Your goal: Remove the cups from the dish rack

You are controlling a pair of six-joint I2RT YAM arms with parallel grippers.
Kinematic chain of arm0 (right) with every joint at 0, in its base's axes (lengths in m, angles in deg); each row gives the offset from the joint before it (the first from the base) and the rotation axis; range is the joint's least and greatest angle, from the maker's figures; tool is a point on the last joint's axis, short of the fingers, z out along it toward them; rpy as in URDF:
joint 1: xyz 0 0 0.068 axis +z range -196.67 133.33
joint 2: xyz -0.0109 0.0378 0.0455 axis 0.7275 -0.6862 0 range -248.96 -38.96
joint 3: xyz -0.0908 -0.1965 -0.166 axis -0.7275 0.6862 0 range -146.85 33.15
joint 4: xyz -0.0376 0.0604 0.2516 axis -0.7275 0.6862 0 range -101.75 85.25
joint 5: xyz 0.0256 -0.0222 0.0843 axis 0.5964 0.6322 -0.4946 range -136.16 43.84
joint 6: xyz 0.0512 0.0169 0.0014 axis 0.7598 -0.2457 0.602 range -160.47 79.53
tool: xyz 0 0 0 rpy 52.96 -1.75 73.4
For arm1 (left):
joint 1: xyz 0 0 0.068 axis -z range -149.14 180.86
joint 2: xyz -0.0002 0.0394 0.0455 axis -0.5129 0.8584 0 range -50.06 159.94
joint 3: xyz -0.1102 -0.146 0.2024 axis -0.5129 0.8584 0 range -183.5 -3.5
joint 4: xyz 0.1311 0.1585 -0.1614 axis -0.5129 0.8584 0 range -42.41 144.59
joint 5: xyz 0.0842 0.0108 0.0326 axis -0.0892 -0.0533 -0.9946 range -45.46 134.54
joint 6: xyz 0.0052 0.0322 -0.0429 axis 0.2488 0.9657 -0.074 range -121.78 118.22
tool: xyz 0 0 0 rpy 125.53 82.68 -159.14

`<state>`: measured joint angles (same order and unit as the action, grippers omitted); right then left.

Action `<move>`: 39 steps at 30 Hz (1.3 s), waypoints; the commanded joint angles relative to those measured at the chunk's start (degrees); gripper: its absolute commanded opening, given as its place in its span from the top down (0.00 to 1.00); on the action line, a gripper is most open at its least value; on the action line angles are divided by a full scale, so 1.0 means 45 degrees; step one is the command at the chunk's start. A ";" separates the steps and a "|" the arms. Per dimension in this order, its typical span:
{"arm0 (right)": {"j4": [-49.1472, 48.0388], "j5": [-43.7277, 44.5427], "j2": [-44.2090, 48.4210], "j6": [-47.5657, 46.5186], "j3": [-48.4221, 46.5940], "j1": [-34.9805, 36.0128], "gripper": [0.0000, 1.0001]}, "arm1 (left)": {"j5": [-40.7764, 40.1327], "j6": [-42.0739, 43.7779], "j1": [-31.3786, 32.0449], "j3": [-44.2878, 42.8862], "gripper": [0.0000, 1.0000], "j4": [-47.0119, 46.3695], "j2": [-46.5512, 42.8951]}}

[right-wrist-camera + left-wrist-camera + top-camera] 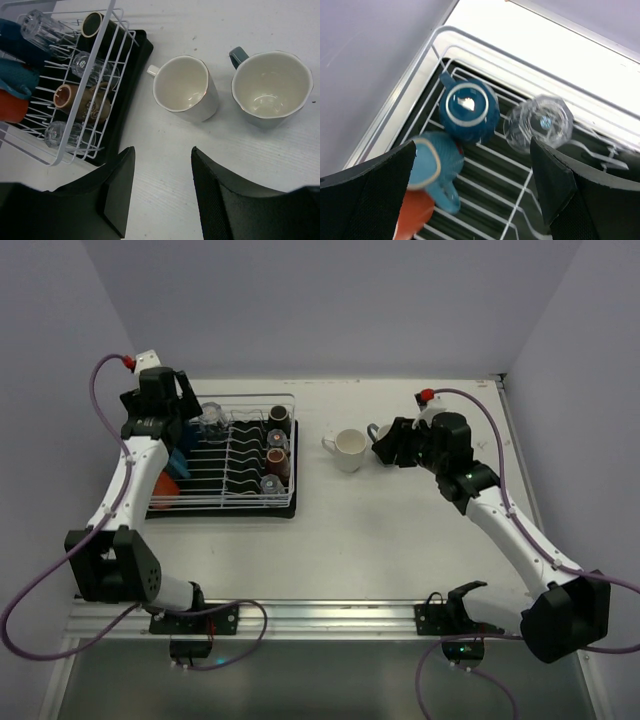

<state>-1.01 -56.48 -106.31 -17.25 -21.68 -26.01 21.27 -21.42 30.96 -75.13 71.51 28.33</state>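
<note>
— From above?
— The left gripper [188, 400] hangs over the dish rack [222, 502], at its far-left corner. It is the farther arm.
— Left wrist?
— Jaws wide and empty, with the dark blue mug [469, 107] straight below between them, seemingly base-up.
— Right wrist?
— The right gripper [162, 155] is half open and holds nothing. The cream mug [185, 87] is upright on the table [165, 130], just ahead.

top external: fixed, high behind the bench's [400, 540] near edge, looking down, far | left wrist: close above dish rack [485, 50] far-left corner, facing down | right wrist: right of dish rack, looking down, less close | shared: dish rack in all three
</note>
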 commanded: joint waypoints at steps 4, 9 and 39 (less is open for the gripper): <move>-0.1020 -0.0556 0.0456 0.0210 0.0075 -0.0002 0.49 | 0.1670 0.0672 -0.1231 -0.1912 0.03 0.0231 0.2712; -0.1059 -0.0810 0.0143 0.0249 -0.0003 0.0075 0.48 | 0.2901 0.1003 -0.1643 -0.2673 0.02 0.0232 0.3829; -0.1060 -0.1064 -0.0013 0.0367 -0.0470 0.0719 0.48 | 0.2436 0.0634 -0.1838 -0.3221 0.91 0.0211 0.3599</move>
<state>-3.57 -59.37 -106.05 -16.44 -21.70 -23.91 33.01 -17.79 23.04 -87.29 73.92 52.03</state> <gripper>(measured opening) 0.518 0.778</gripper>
